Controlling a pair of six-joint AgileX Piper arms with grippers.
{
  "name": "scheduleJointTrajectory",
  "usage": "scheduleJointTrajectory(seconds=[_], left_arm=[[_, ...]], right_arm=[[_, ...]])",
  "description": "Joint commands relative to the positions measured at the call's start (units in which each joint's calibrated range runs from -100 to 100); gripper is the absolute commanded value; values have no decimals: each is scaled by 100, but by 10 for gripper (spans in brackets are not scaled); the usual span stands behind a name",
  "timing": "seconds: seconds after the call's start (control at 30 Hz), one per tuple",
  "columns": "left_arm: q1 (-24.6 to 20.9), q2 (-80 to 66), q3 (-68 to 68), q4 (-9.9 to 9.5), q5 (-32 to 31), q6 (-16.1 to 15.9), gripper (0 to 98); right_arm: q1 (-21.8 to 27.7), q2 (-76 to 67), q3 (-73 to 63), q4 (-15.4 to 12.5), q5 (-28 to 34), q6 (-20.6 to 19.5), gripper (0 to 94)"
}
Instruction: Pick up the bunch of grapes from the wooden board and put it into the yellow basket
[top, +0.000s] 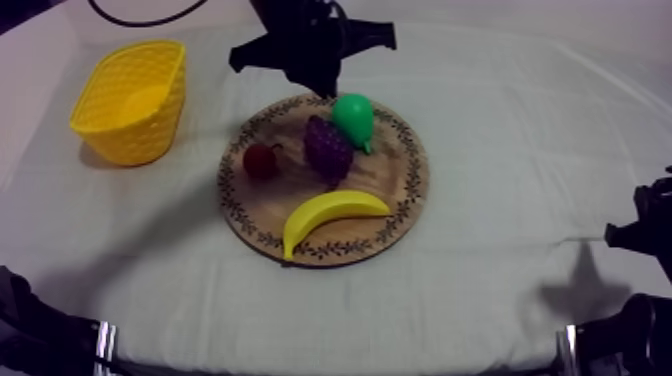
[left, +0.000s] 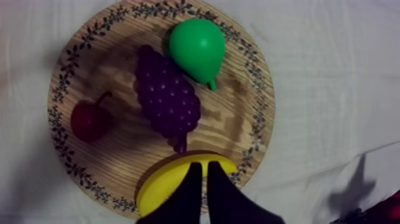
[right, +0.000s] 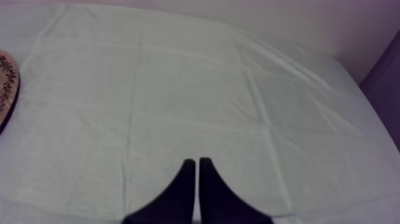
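Likely light, hard and bumpy, the grapes (left: 166, 98) — middle of the board (left: 241, 116), just beside the pear (left: 196, 46) — want your pinch across the wide middle; left gripper (left: 202, 167) and right gripper (right: 196, 161) are both pressed together.

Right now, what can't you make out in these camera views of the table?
Left wrist view: part of the banana, behind the left gripper.
Right wrist view: most of the wooden board, cut off by the edge.
Top view: the board's far rim, under the left arm.
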Motion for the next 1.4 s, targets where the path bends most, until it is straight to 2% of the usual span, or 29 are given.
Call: scheduleJointTrajectory(seconds=[0.0, 0.4, 0.7, 0.97, 1.37], left_arm=[[1, 28, -20, -7, 0, 10, 61], [62, -73, 53, -76, 5, 62, 545], [8, 46, 189, -75, -61, 20, 785], [-128, 551, 125, 6, -221, -166, 876], [-244, 1561, -426, 142, -211, -499, 922]], right_arm=[[0, -2, -5, -1, -3, 1, 3], [0, -2, -5, -1, -3, 1, 3], [0, -2, -5, -1, -3, 1, 3], [0, -2, -5, -1, -3, 1, 3], [0, -2, -5, -1, -3, 1, 3]])
